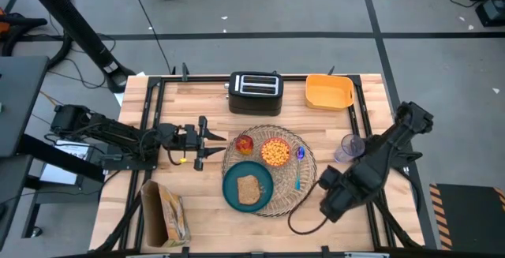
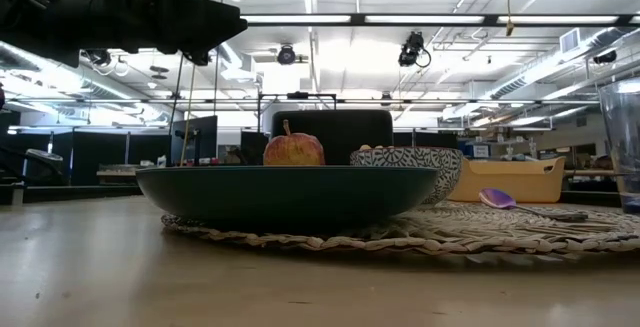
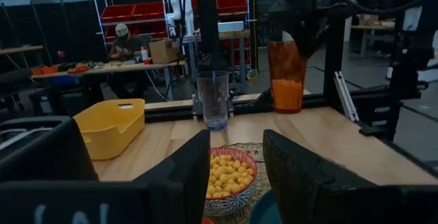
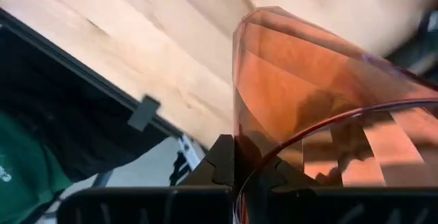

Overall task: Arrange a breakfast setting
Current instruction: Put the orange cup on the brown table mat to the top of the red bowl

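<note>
the orange tumbler (image 4: 321,107) fills the right wrist view, its rim pinched between the fingers of the right gripper (image 4: 236,159), which is clamped on it. from the left wrist view the same tumbler (image 3: 287,77) hangs raised off the surface (image 1: 197,218), beyond the placemat (image 1: 304,163), empty. in the overhead view the right arm stands off the placemat's right edge, near the front right of the surface.

the left gripper (image 1: 211,143) lies just left of the placemat, fingers (image 3: 185,176) apart and holding nothing, pointing across it.

on the placemat: the dark teal plate (image 1: 233,181) at the front left with the toast slice (image 1: 249,188) on it; the red fruit (image 1: 245,143) behind the plate; the cereal bowl (image 1: 275,152) at the centre, filled with round yellow cereal; the blue spoon (image 1: 299,163) to the bowl's right, bowl end toward the back.

a clear tumbler (image 1: 351,146) stands just off the placemat's right edge. the black toaster (image 1: 255,91) sits behind the placemat, the yellow bin (image 1: 328,91) to the toaster's right. a paper bag (image 1: 164,212) lies left of the plate, at the front of the surface.
</note>
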Action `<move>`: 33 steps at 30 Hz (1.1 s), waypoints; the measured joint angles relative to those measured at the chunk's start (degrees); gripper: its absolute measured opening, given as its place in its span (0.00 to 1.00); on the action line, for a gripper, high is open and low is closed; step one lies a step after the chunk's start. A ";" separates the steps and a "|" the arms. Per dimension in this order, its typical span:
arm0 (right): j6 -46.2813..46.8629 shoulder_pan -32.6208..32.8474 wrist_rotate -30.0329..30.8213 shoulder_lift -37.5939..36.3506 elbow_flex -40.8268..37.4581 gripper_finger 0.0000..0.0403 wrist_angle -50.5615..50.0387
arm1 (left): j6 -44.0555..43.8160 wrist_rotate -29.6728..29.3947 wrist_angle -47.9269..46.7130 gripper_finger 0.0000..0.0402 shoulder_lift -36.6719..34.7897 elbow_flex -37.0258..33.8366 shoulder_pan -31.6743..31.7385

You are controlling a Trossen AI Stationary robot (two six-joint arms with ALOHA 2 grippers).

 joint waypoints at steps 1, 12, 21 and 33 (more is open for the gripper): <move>-2.26 -0.76 0.75 0.02 0.24 0.03 -0.34 | -0.86 0.00 0.03 0.36 0.00 0.00 0.00; -24.91 -9.00 7.18 0.02 1.01 0.03 -7.52 | -4.02 0.02 -0.37 0.36 0.00 0.00 -3.90; -43.29 -17.76 11.97 0.04 1.23 0.03 -7.46 | -4.06 0.02 -0.33 0.36 0.00 0.00 -6.52; -73.79 -29.92 18.25 0.04 1.23 0.03 -7.60 | -7.31 0.00 -0.05 0.36 0.00 0.00 -6.99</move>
